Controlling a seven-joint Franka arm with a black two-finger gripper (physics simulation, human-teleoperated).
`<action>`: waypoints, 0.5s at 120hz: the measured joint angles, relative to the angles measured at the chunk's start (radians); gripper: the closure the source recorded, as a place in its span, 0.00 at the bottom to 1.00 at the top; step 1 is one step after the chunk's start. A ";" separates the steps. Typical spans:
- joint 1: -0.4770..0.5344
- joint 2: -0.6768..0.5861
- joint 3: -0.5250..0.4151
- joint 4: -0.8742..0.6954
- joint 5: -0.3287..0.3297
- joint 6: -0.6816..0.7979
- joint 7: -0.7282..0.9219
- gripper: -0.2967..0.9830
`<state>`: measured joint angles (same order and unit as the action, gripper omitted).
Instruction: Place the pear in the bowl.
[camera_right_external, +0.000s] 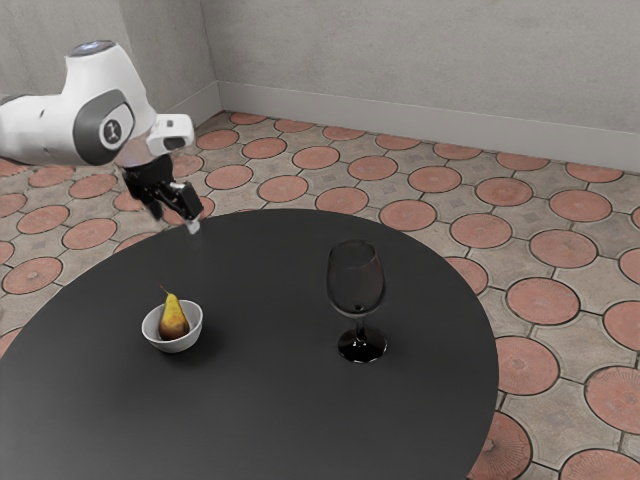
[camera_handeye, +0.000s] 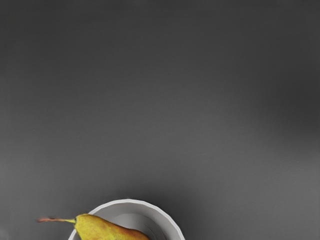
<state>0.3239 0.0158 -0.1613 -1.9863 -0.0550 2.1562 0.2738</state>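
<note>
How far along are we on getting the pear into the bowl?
The placing looks done: the pear sits inside the white bowl, its stem end poking past the rim. Nothing is in hand; the gripper is open and well clear of both. Apparently nothing is left.

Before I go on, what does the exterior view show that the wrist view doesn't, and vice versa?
Exterior view: the arm, its open end effector away from the bowl, the wine glass, tiled floor and wall.

Wrist view: the bowl's inner bottom from above, beside the pear.

Both: the pear in the bowl, on the dark table.
</note>
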 joint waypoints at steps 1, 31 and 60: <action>0.002 0.001 -0.003 0.011 0.006 -0.008 0.001 0.25; -0.004 0.004 -0.055 0.236 0.080 -0.218 0.029 0.24; -0.074 0.040 -0.101 0.365 0.131 -0.334 0.072 0.23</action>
<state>0.2496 0.0562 -0.2626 -1.6209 0.0758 1.8227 0.3455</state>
